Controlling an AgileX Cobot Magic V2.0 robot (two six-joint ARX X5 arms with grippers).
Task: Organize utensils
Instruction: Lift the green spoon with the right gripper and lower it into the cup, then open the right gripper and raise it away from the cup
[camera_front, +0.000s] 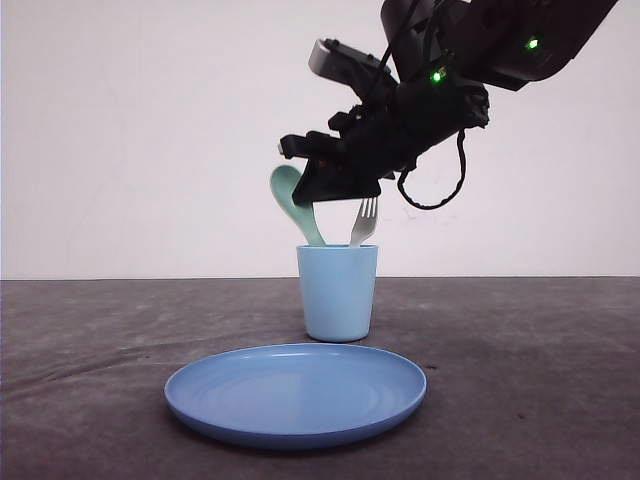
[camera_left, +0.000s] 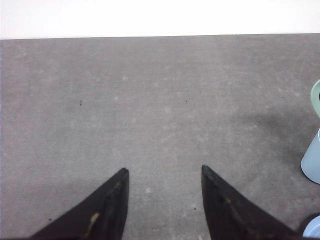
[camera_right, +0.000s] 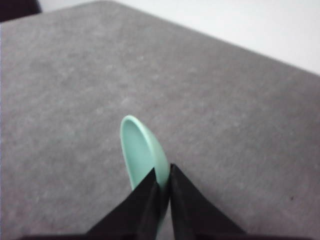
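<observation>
Nearest the front camera, a blue round plate (camera_front: 296, 394) lies flat on the grey desk (camera_front: 540, 380), below and in front of the right gripper (camera_front: 300, 172). Just behind the plate stands a light blue cup (camera_front: 337, 292), directly beneath that gripper. A pale mint-green spoon (camera_front: 293, 203) leans in the cup, bowl up. The right gripper is closed down on the spoon; in the right wrist view its fingers (camera_right: 145, 200) pinch the neck under the bowl (camera_right: 142, 152). A small white fork (camera_front: 364, 222) stands in the cup beside the spoon, tines up, just below the gripper body. The left gripper (camera_left: 162, 200) holds nothing, its fingers spread apart over bare desk, with the cup's edge (camera_left: 312, 160) off to its side.
</observation>
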